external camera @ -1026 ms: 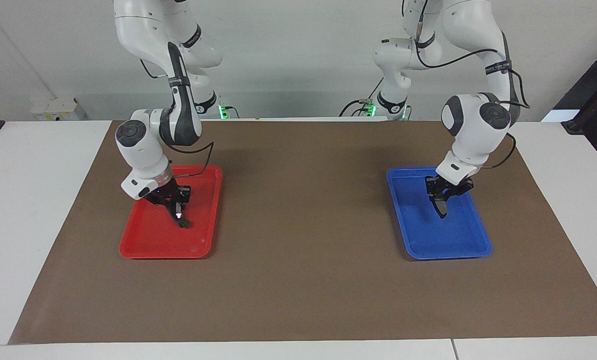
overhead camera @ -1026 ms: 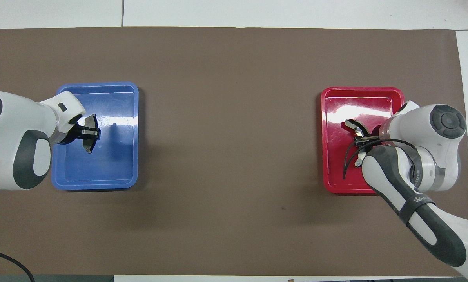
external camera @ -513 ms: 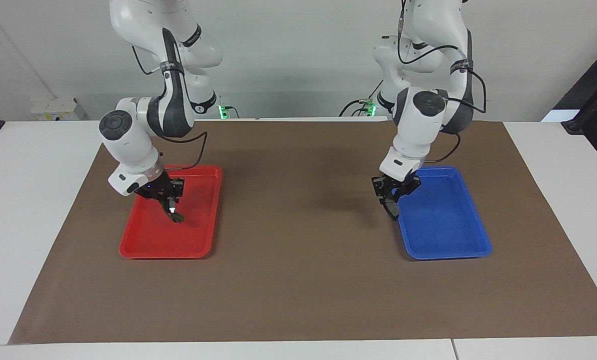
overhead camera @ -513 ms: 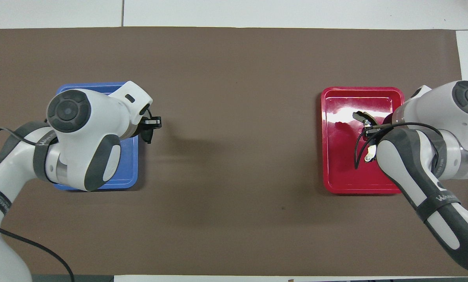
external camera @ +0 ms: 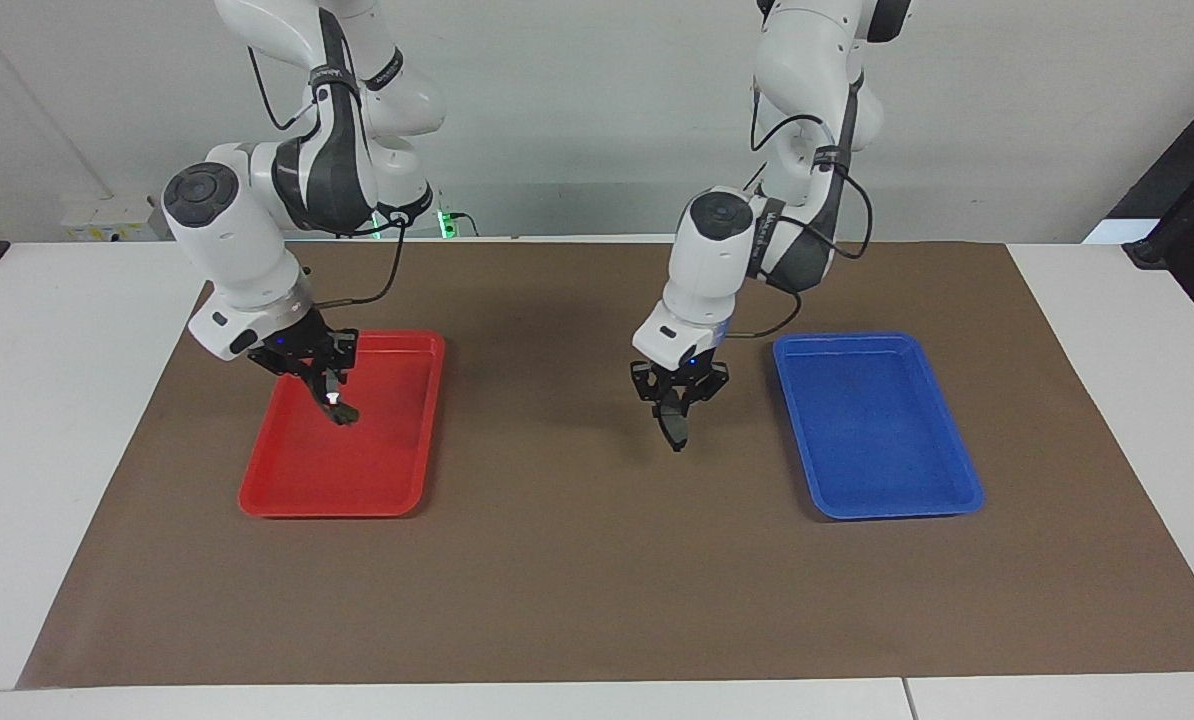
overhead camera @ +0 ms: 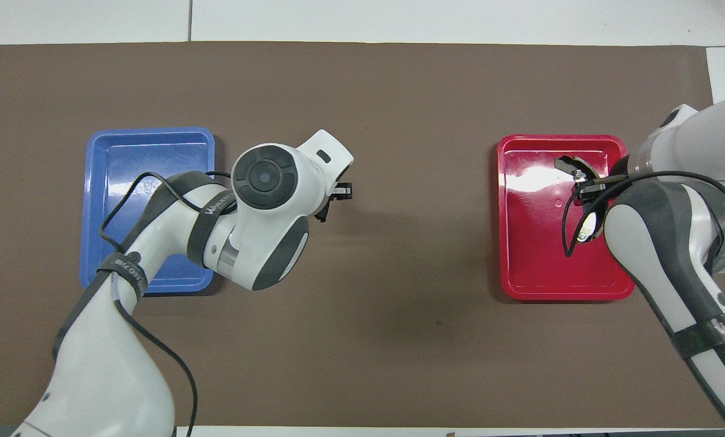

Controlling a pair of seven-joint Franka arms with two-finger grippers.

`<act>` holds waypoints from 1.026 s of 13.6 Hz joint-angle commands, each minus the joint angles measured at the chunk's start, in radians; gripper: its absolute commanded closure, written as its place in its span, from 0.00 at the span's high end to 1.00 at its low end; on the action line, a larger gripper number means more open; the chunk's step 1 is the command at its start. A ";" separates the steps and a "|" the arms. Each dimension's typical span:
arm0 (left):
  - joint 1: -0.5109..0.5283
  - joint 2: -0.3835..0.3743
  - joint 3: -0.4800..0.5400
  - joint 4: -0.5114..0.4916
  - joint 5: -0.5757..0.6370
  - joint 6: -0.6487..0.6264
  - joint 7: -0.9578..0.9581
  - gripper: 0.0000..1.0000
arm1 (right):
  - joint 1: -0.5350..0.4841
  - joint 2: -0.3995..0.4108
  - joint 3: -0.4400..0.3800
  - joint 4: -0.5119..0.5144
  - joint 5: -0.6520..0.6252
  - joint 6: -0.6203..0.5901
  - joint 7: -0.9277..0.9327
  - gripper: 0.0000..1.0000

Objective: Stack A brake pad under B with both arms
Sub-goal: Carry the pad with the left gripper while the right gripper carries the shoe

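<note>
My left gripper (external camera: 673,412) is shut on the A brake pad (external camera: 674,432), a small dark-grey pad that hangs on edge below the fingers. It is held just above the brown mat, between the two trays and beside the blue tray (external camera: 942,500). In the overhead view the left gripper (overhead camera: 337,194) is mostly hidden under the arm's wrist. My right gripper (external camera: 329,392) is shut on B (external camera: 344,412), the curved dark piece with a silver band, and holds it above the red tray (external camera: 287,495). B shows in the overhead view (overhead camera: 570,165) as an arc crossing the right gripper (overhead camera: 590,187).
The blue tray (overhead camera: 150,152) toward the left arm's end and the red tray (overhead camera: 538,261) toward the right arm's end have nothing lying in them. A brown mat (external camera: 577,580) covers the table between and around them.
My left gripper carried the small pad out of the blue tray to over the mat toward the table's middle. My right gripper rose with B over the red tray and shifted slightly away from the robots.
</note>
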 commanded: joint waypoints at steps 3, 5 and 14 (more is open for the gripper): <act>-0.067 0.123 0.017 0.041 -0.014 0.061 -0.040 0.12 | 0.125 0.014 0.009 0.015 0.004 0.003 0.170 0.00; -0.067 0.126 0.015 0.028 -0.014 0.098 -0.041 0.44 | 0.157 0.015 0.009 0.006 0.004 0.040 0.177 0.00; 0.093 -0.159 0.029 -0.025 -0.013 -0.268 -0.023 0.99 | 0.314 0.112 0.010 0.078 0.024 0.077 0.367 0.00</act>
